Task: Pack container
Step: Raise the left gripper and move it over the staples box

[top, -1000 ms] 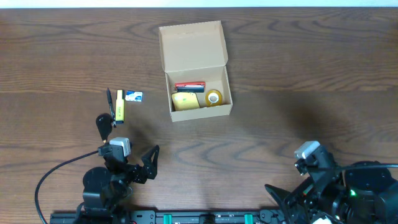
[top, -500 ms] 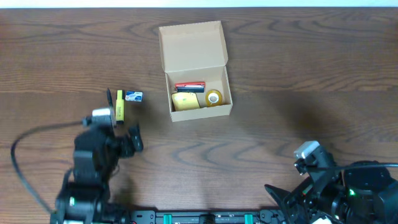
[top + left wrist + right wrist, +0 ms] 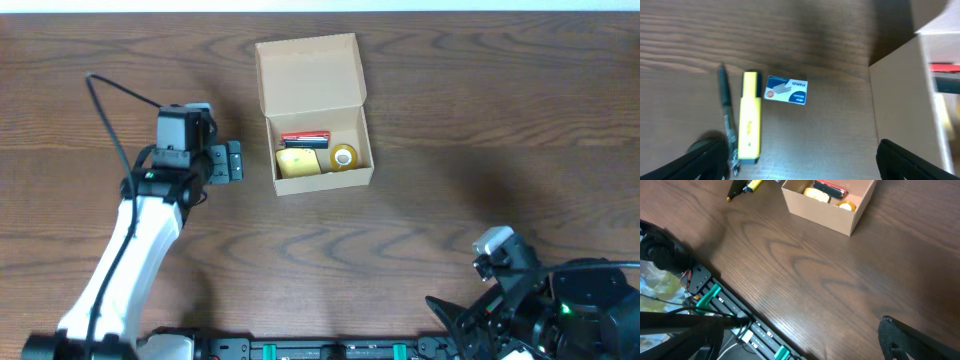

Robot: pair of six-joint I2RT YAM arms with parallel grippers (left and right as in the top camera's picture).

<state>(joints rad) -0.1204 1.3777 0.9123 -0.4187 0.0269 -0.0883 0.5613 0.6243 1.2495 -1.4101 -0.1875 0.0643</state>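
The container [image 3: 318, 110] is a tan cardboard box with its flap lid standing open at the back; it holds a yellow item [image 3: 298, 162], a yellow tape roll [image 3: 343, 157] and a red-and-black item [image 3: 305, 139]. My left gripper [image 3: 232, 162] hovers open just left of the box, hiding the loose items from overhead. In the left wrist view, a black pen [image 3: 726, 120], a yellow highlighter [image 3: 750, 120] and a blue-and-white staples box [image 3: 786, 90] lie on the table beside the container's wall [image 3: 895, 100], ahead of the open gripper [image 3: 800, 167]. My right gripper [image 3: 800, 340] is open, raised at the front right.
The wooden table [image 3: 480, 120] stretches bare to the right of the box. A black rail with green clips [image 3: 725, 315] and cables runs along the front edge. The right arm's base [image 3: 570, 310] sits at the front right corner.
My left arm has swung up from the front edge to above the pen, highlighter and staples box, left of the container. The right arm has not moved.
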